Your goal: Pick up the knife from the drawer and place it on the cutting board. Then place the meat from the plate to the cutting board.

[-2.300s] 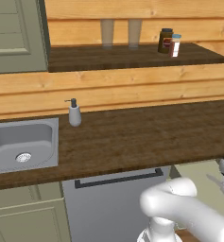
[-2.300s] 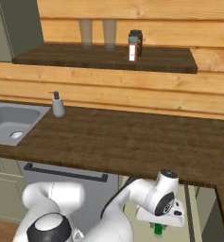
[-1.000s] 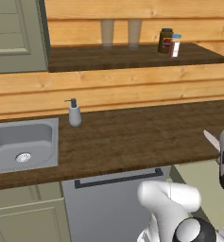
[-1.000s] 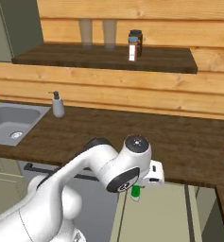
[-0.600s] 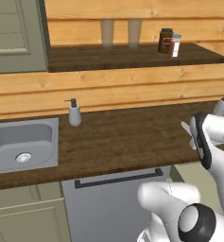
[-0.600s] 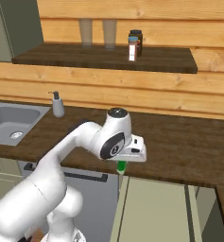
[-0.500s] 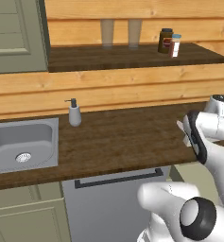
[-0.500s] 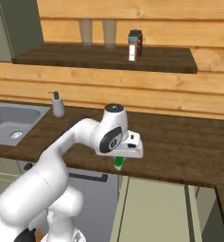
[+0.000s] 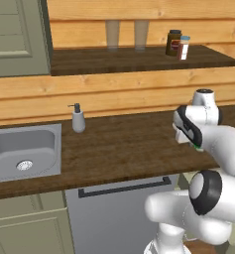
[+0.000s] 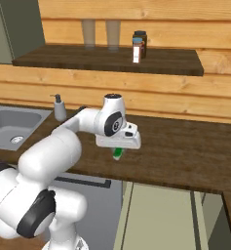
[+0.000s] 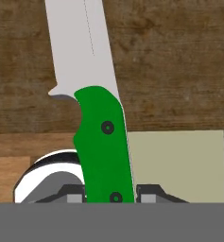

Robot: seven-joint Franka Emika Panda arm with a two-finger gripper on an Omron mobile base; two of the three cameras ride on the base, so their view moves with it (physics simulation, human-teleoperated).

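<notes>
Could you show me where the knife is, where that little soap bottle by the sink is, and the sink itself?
knife [image 11: 104,142]: hand view, on the green handle, gripped at its lower end.
soap bottle [image 9: 78,120]: left base view, on its pale body.
sink [image 9: 52,149]: left base view, on the basin's right wall.

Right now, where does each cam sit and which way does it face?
Left base view: behind-left, looking forward and down at the dark wooden counter; white arm at lower right.
Right base view: behind-right, same counter; arm at lower left, gripper over it.
Hand view: looks along the gripper shut on the green-handled steel knife.
Shared: both base views show the grey soap dispenser.
</notes>
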